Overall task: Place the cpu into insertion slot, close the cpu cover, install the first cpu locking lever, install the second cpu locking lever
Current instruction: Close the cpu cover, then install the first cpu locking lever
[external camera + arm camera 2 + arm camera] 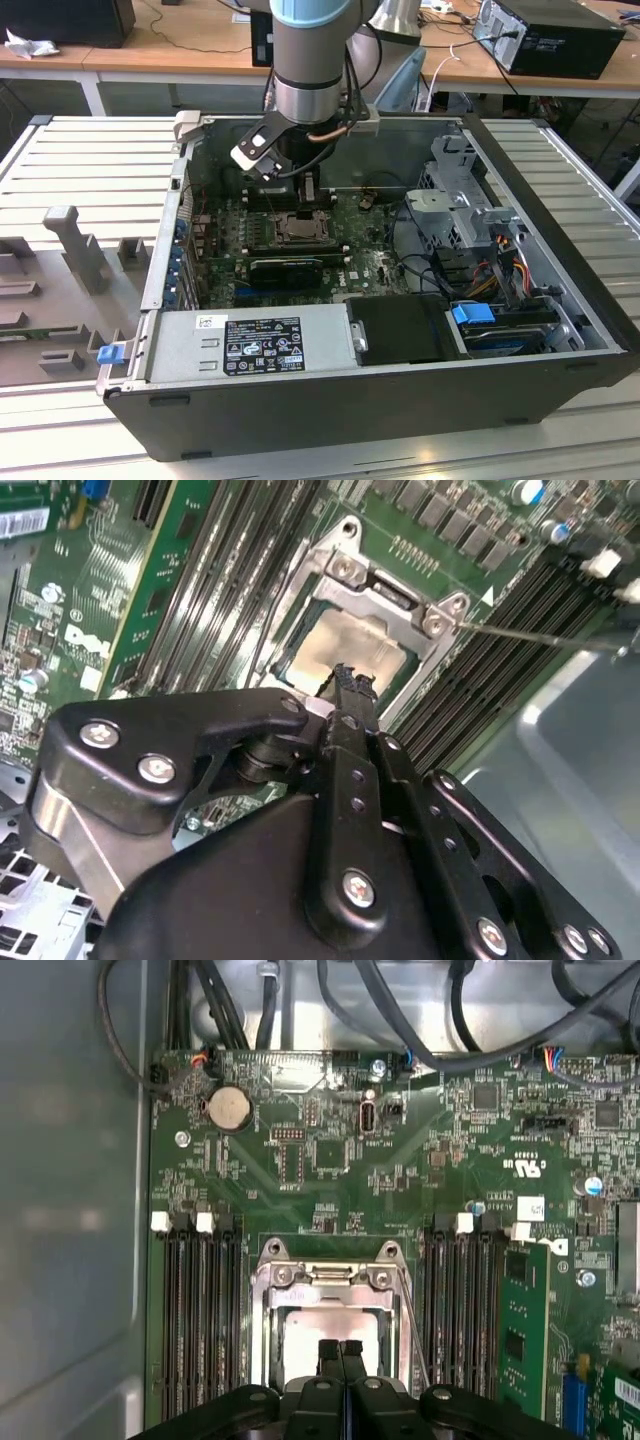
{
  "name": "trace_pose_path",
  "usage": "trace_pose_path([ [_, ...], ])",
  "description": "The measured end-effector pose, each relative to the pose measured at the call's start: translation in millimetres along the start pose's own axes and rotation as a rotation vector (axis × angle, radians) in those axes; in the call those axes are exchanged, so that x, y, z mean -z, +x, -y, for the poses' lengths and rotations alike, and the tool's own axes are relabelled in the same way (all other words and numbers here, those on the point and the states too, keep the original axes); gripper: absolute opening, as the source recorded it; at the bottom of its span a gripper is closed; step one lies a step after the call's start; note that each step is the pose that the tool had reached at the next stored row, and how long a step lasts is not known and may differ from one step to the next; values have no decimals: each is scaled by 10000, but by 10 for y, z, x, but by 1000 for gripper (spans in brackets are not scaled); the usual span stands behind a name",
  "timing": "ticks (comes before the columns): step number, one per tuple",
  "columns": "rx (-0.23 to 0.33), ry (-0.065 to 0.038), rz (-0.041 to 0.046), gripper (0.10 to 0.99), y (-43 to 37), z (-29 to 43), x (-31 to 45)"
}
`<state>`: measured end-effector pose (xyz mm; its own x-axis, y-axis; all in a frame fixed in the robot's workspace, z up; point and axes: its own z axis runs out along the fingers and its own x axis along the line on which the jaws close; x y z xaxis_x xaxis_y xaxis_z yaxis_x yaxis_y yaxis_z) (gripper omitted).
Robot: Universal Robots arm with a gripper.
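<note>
Closest to the lens is my gripper (340, 1348) — black fingers (350, 730) pressed together with nothing between them, tips over the near edge of the cpu (330, 1328); whether they touch it I cannot tell. That pale chip lies flat in the insertion slot (298, 230), with the cpu cover (266, 1330) down around it as a silvery frame. A thin wire lever (540, 635) sticks out loose beside the slot, unlatched as far as I can judge.

If I bear down off-square, my tips could skid across the chip or snag and bend that wire — and a cover not fully seated might spring up.

Across the middle of the exterior view, the open computer case (350, 410) holds a green board (370, 265), a power supply (250, 345) and a drive cage (455, 195).
</note>
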<state>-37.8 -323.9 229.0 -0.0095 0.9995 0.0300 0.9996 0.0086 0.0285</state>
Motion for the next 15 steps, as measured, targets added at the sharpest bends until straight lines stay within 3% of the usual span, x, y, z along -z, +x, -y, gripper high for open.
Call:
trace_pose_path([
  [4, 1, 0, -1, 106, 1, 63, 2],
  [8, 0, 0, 0, 106, 2, 78, 28],
  [15, 0, -1, 4, 106, 9, 71, 274],
])
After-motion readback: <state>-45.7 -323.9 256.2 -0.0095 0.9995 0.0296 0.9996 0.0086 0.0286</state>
